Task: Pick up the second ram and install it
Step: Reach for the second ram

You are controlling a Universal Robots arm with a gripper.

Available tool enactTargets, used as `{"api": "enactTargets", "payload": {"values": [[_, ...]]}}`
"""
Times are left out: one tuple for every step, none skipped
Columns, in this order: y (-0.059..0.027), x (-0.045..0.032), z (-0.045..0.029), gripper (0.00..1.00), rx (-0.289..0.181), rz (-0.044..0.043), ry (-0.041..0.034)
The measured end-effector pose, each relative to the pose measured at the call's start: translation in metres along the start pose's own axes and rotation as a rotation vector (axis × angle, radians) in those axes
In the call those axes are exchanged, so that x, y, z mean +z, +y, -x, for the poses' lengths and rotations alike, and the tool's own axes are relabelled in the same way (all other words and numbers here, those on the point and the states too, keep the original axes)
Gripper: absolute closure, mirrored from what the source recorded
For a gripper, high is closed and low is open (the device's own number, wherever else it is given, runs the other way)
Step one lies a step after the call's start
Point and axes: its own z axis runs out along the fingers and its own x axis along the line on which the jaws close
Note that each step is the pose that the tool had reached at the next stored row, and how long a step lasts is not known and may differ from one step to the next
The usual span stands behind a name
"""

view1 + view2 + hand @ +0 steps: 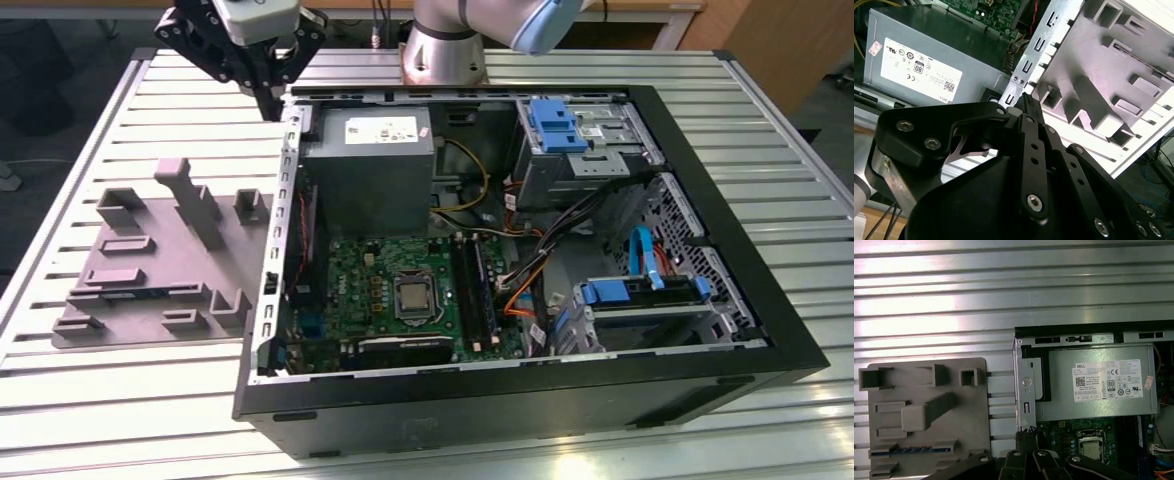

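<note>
So far, nothing of the task appears done. The second ram (144, 293) stands on its long edge between two slotted holders of the grey fixture plate (160, 240), near the plate's edge, and it shows as a thin blue strip in the first wrist view (909, 449). It is not yet lifted.

The gripper (276, 92) hangs above the corner of the computer case (534, 400), beside the power supply (367, 150), well apart from the ram. Its fingers are pressed together with nothing between them, as both wrist views suggest (1026, 100) (1026, 435). By my judgement, the pick-up and the installation are both left to do.

As for containers, the open case holds the power supply, the green motherboard (387, 290) with its black memory slots (470, 290), orange and yellow cables, and two drive cages with blue latches (561, 125). Whether a stick already sits in the slots, I cannot tell. The other holders of the plate look empty.
</note>
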Motion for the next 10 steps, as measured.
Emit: {"api": "enactTargets", "payload": {"values": [[0.0000,0.0000,-0.0004,0.89,0.000,0.0001,0.0000],[-0.0001,0.0000,-0.0009,0.89,0.000,0.0000,0.0000],[-0.0001,0.0001,-0.0013,0.89,0.000,0.0000,-0.0001],[-0.0001,0.0001,-0.0016,0.89,0.000,0.0000,0.0000],[-0.0001,0.0001,-0.0018,0.89,0.000,0.0000,0.0001],[-0.0002,0.0001,-0.0021,0.89,0.000,0.0000,0.0001],[-0.0002,0.0001,-0.0024,0.89,0.000,0.0000,0.0002],[-0.0002,0.0002,-0.0026,0.89,0.000,0.0000,0.0002],[-0.0002,0.0002,-0.0028,0.89,0.000,0.0000,0.0004],[-0.0002,0.0002,-0.0031,0.89,0.000,0.0000,0.0004]]}}
